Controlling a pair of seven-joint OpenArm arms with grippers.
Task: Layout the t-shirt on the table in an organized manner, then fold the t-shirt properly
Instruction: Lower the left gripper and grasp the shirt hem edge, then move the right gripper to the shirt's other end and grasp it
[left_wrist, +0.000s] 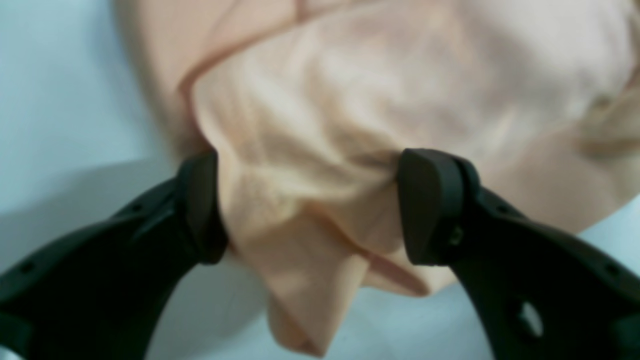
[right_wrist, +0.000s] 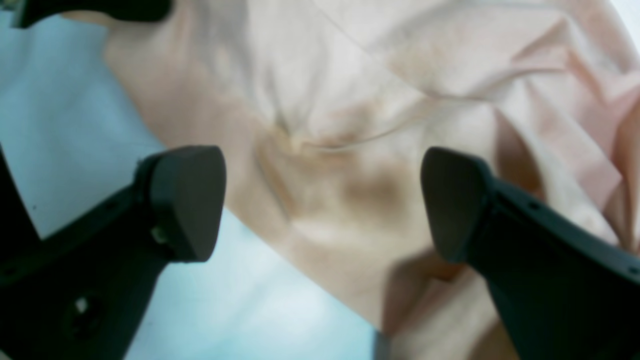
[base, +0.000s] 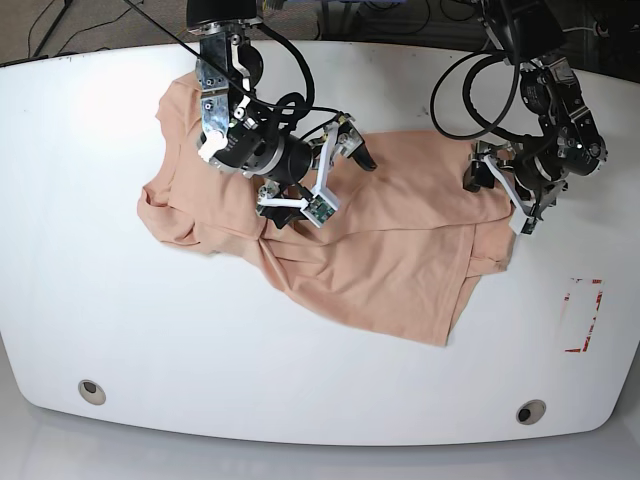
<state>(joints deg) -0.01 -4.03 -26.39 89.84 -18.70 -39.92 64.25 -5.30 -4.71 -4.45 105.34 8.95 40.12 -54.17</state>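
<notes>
On the table, base view: the t-shirt (base: 350, 245) lies crumpled and skewed across the middle of the white table (base: 80, 250); only here do two grommet holes (base: 91, 390) and a red-marked rectangle (base: 583, 315) show.
Base view, arms: the right gripper (base: 315, 185) is over the shirt's middle, the left gripper (base: 495, 195) at its edge nearest the red mark.
Left wrist view: the left gripper (left_wrist: 310, 205) has its jaws wide, a bunched fold of cloth below them; it grips nothing.
Right wrist view: the right gripper (right_wrist: 322, 200) is spread wide above wrinkled fabric, grasping nothing.
</notes>
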